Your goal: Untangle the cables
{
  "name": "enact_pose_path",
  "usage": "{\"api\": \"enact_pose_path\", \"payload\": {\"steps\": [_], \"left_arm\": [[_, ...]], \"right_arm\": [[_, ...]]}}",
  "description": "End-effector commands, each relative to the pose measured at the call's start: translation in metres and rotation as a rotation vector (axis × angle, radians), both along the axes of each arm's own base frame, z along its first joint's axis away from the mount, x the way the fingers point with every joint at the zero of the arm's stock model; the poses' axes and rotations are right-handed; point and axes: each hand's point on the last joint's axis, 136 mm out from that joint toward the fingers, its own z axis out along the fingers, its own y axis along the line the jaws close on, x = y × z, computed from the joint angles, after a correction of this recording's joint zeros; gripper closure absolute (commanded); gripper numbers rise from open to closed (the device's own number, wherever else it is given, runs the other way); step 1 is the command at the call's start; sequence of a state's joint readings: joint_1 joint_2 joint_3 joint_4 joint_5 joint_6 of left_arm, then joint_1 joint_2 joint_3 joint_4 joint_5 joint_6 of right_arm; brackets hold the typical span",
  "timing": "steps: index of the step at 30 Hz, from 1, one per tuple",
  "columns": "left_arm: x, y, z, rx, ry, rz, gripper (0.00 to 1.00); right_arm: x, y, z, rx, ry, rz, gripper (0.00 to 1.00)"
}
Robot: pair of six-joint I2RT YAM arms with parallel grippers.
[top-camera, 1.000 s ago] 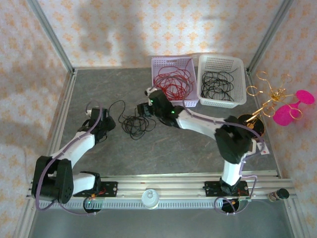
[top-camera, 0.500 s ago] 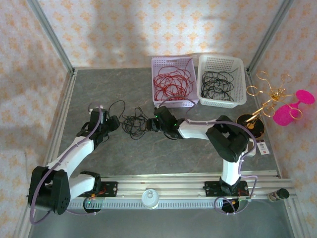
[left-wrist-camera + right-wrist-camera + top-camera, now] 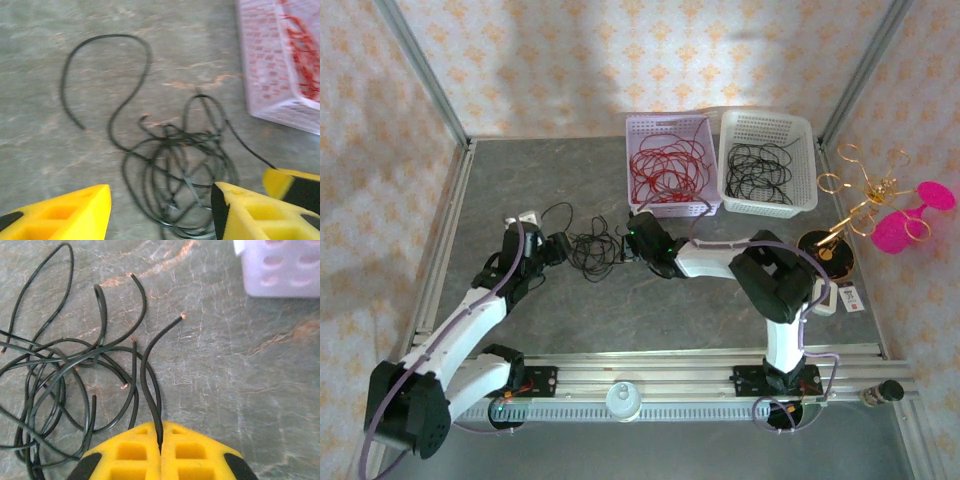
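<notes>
A tangle of thin black cables [image 3: 588, 250] lies on the grey table between my two grippers. My left gripper [image 3: 560, 247] sits at its left edge and stands open. In the left wrist view the loops [image 3: 175, 170] lie just ahead of and between the yellow fingers [image 3: 65, 215]. My right gripper [image 3: 632, 245] is at the tangle's right edge, shut on one black strand [image 3: 147, 365] that curves away to a bare copper tip. The rest of the tangle [image 3: 55, 385] spreads to the left of that strand.
A lilac basket [image 3: 705, 205] holding red cables and a white basket [image 3: 805, 200] holding black cables stand at the back. A gold wire stand [image 3: 865, 205] with pink pieces is at the far right. The lilac basket's corner [image 3: 285, 265] is close to the right gripper.
My right gripper came down to the tangle's right edge and shut on a black strand. My left arm reached further forward and right, up to the tangle's left side, still open.
</notes>
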State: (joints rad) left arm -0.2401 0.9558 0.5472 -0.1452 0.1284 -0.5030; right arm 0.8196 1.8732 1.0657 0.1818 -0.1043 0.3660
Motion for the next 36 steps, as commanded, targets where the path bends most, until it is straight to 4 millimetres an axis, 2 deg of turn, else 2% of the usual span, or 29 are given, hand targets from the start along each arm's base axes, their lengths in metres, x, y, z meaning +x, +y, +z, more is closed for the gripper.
{"api": "enact_pose_path", "payload": {"steps": [1, 5, 8, 12, 15, 17, 19, 21, 24, 29, 33, 34, 36], "left_arm": [[-0.001, -0.026, 0.043, -0.048, -0.127, -0.105, 0.43], [-0.006, -0.055, 0.089, -0.094, -0.254, -0.259, 0.40], [-0.019, -0.092, 0.130, -0.153, -0.379, -0.465, 0.33], [-0.029, -0.125, 0.165, -0.164, -0.492, -0.639, 0.28], [-0.029, -0.142, 0.179, -0.195, -0.527, -0.713, 0.27], [-0.040, -0.161, 0.190, -0.252, -0.578, -0.809, 0.26], [-0.052, -0.176, 0.192, -0.252, -0.636, -0.881, 0.22], [-0.051, -0.184, 0.185, -0.214, -0.683, -0.887, 0.19], [-0.040, -0.194, 0.185, -0.202, -0.735, -0.890, 0.19], [-0.014, -0.205, 0.190, -0.185, -0.808, -0.850, 0.21], [0.005, -0.222, 0.181, -0.171, -0.779, -0.865, 0.25], [0.011, -0.224, 0.177, -0.163, -0.772, -0.853, 0.32], [0.023, -0.223, 0.169, -0.145, -0.745, -0.808, 0.64]], "right_arm": [[0.000, -0.005, 0.082, -0.027, -0.191, 0.063, 1.00], [-0.022, -0.013, 0.155, -0.015, -0.301, 0.188, 1.00], [-0.050, -0.012, 0.199, 0.009, -0.368, 0.340, 1.00], [-0.084, -0.014, 0.236, 0.005, -0.435, 0.536, 0.99], [-0.085, -0.024, 0.256, -0.010, -0.490, 0.535, 1.00], [-0.074, -0.034, 0.276, 0.005, -0.529, 0.471, 1.00], [-0.065, -0.041, 0.297, 0.056, -0.549, 0.411, 1.00], [-0.060, -0.045, 0.317, 0.128, -0.563, 0.381, 1.00], [-0.059, -0.047, 0.341, 0.226, -0.571, 0.363, 1.00], [-0.061, -0.049, 0.368, 0.337, -0.545, 0.318, 1.00], [-0.066, -0.050, 0.386, 0.423, -0.534, 0.302, 1.00], [-0.068, -0.051, 0.390, 0.440, -0.537, 0.300, 1.00], [-0.071, -0.053, 0.398, 0.467, -0.542, 0.292, 1.00]]}}
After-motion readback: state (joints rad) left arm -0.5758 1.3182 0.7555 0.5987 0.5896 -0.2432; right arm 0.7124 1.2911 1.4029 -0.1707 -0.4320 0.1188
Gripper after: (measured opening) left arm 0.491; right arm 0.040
